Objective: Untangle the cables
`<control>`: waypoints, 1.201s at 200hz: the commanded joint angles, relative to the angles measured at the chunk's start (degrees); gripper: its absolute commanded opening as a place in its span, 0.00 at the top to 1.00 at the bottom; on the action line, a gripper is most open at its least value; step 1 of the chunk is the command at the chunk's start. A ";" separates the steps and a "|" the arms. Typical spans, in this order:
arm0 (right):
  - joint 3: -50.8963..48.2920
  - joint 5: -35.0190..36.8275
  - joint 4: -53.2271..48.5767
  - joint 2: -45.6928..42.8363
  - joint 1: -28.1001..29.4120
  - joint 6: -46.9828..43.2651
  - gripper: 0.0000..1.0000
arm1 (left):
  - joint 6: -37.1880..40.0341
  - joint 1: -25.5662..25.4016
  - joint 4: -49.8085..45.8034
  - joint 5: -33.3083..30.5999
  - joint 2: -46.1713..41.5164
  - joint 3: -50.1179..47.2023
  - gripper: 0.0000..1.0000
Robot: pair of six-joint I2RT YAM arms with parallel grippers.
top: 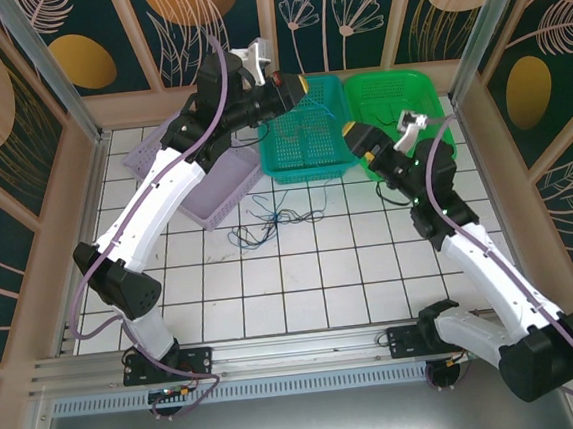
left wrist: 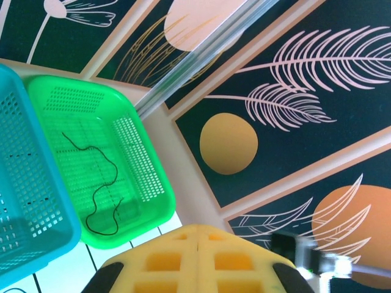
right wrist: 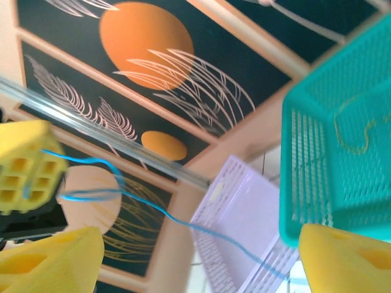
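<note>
Several cables [top: 267,221] tangled on desk [top: 322,272], strands indistinct; left jaws pinching blue cable [right wrist: 177,220]; right jaws wide, tips cropped.

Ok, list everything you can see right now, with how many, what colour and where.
lilac basket: one, lilac, far left of the table, partly under the left arm
teal basket: one, teal, far middle
green basket: one, green, far right
tangled cables: loose cluster, dark and blue, count unclear, on the tiles in front of the teal basket
black cable: one, black, inside the green basket
pale cable: one, yellowish, inside the teal basket
blue cable: one, light blue, strung through the air from the left hand
table: one, white tiles
left hand: yellow fingers, shut on the blue cable
right hand: yellow fingers, open
</note>
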 commanded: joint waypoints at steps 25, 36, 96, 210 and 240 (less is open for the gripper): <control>0.40 3.43 7.39 0.59 9.30 -19.51 0.19 | -2.76 0.12 2.24 0.41 2.18 3.43 1.00; 0.63 10.87 5.12 2.07 14.77 -35.31 0.17 | -2.95 0.09 2.32 0.66 2.26 3.44 1.00; 0.27 28.18 18.47 14.47 18.43 -59.65 0.14 | -3.53 0.12 1.63 1.61 2.30 3.52 1.00; 1.23 26.61 9.73 18.20 20.21 -62.22 1.00 | -2.62 4.26 -2.60 -0.47 5.93 12.78 1.00; -2.18 23.05 4.32 13.75 21.16 -62.02 1.00 | -1.56 7.86 -2.64 2.50 10.33 19.88 1.00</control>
